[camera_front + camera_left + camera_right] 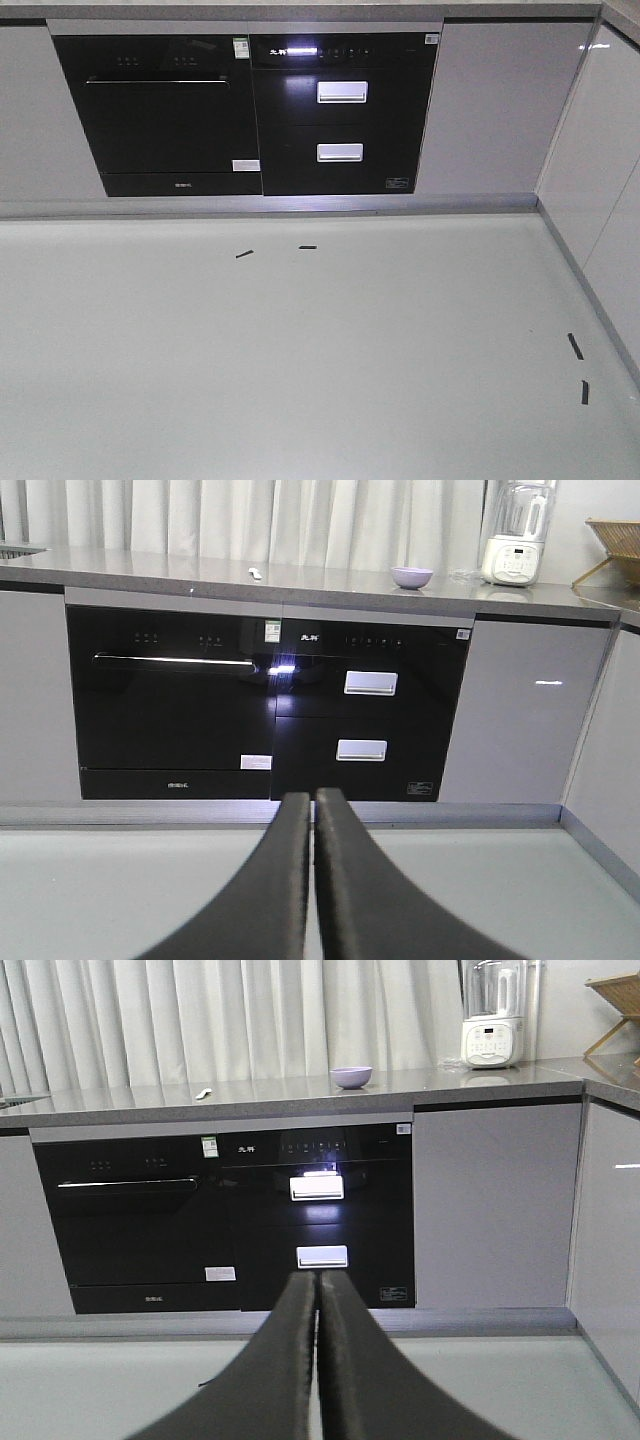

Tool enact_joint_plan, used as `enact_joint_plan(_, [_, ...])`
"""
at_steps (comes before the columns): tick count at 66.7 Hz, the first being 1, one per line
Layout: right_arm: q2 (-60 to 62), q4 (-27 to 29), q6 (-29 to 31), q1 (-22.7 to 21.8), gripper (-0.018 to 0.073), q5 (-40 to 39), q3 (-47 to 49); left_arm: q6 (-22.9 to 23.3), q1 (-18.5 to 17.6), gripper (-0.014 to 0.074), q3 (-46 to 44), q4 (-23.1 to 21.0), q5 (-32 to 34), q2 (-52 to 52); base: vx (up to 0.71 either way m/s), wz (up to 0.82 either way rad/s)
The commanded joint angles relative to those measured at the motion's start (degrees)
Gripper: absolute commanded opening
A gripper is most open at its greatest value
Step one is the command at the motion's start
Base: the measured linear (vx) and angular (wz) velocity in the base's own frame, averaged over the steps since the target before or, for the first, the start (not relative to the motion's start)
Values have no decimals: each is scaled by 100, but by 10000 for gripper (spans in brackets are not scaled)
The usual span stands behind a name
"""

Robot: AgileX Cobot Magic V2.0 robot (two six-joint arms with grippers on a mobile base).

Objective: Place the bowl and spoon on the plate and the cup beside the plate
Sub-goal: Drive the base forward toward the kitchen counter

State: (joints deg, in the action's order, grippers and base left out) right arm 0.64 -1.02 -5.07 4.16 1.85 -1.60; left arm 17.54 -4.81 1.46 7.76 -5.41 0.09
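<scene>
Sitting on the grey counter [150, 565], round bowl [412, 576]; matte left pincer [312, 800] and right pincer [318, 1280] pressed together.

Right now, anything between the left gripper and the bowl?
No loose thing visible. The left gripper, shut, sits high over the floor; the bowl stands on the countertop, above the black appliance fronts. Those fronts lie below gripper height. The blender stands apart to the bowl's right.

Lavender bowl [412, 576] upright on grey countertop [330, 586], small pale spoon [256, 573] lying flat, well apart to its left
</scene>
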Motion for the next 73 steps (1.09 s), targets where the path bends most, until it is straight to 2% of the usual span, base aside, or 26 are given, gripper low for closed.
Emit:
enact_joint_plan(1, [58,-29,37,-6,-3,-430,-16,61,16,-6,-40,0,435,104,0,0])
enact_joint_plan(73, [58,-29,37,-6,-3,-430,-16,61,16,-6,-40,0,435,104,0,0])
